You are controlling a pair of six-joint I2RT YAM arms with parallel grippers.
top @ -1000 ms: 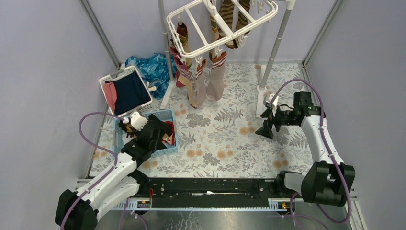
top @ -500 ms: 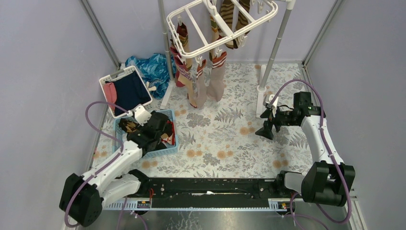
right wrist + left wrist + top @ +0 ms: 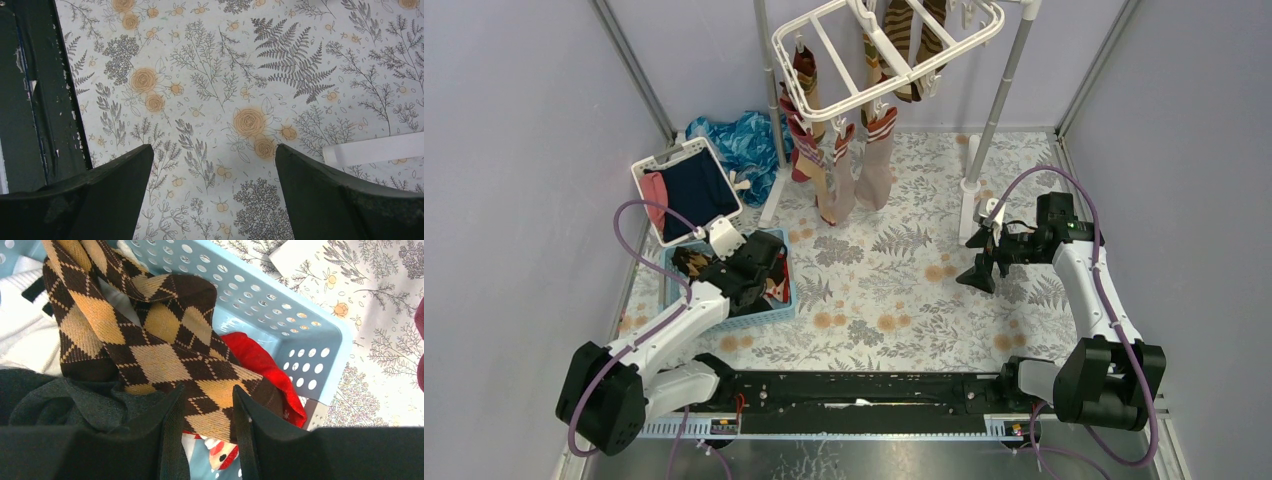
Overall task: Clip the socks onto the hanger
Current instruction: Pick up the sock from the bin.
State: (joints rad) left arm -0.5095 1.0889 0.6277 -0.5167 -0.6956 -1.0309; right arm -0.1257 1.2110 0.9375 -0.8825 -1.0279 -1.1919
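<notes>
My left gripper point(image 3: 769, 265) reaches into the small blue basket point(image 3: 780, 241). In the left wrist view its fingers point(image 3: 206, 390) are partly open and straddle the end of a brown-and-yellow argyle sock point(image 3: 165, 355) that lies over a dark grey-black sock point(image 3: 50, 395) and a red one point(image 3: 260, 365). The white hanger frame point(image 3: 964, 45) stands at the back with tan socks with red-and-white cuffs point(image 3: 879, 160) and striped socks point(image 3: 909, 30) clipped to it. My right gripper point(image 3: 977, 272) is open and empty above the floral mat point(image 3: 214, 150).
A white slotted laundry basket point(image 3: 686, 190) with navy and pink garments sits left of the stand. Shiny blue cloth point(image 3: 739, 140) lies behind it. The hanger's right pole point(image 3: 1004, 90) and foot point(image 3: 970, 205) stand near my right gripper. The black rail point(image 3: 854, 390) runs along the near edge.
My left arm has swung its elbow inward and pushed the gripper a little farther up and right in the blue basket. The right arm has barely moved.
</notes>
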